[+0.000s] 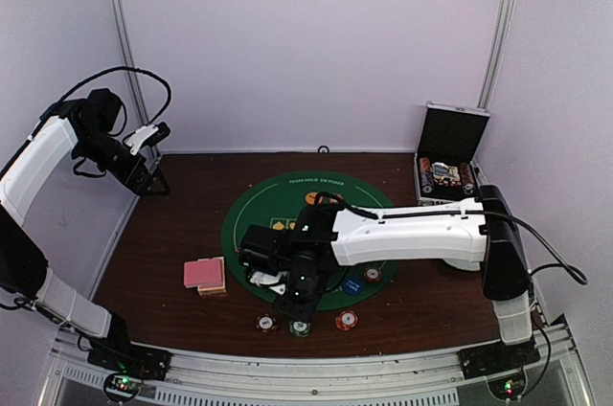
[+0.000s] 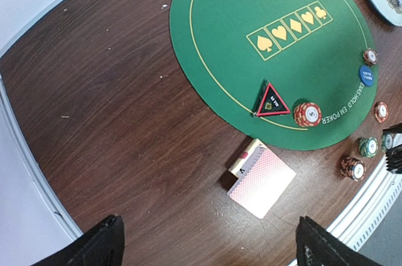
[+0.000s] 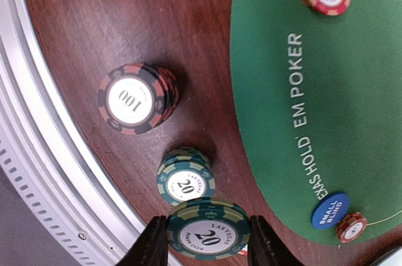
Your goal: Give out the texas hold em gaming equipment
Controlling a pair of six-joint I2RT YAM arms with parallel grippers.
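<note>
While between fingers [image 3: 149, 246], green chip [image 3: 207, 228] face-up

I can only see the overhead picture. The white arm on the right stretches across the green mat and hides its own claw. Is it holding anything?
Observer: Yes. The right wrist view shows the right gripper shut on a green chip marked 20, a finger on each side of it.
Operator: And the other arm, raised at the far left, has it grabbed something too?
Observer: No. In the left wrist view the left gripper is open. Its fingers are wide apart with nothing between them, high over the table, and the pink-backed cards lie below.
</note>
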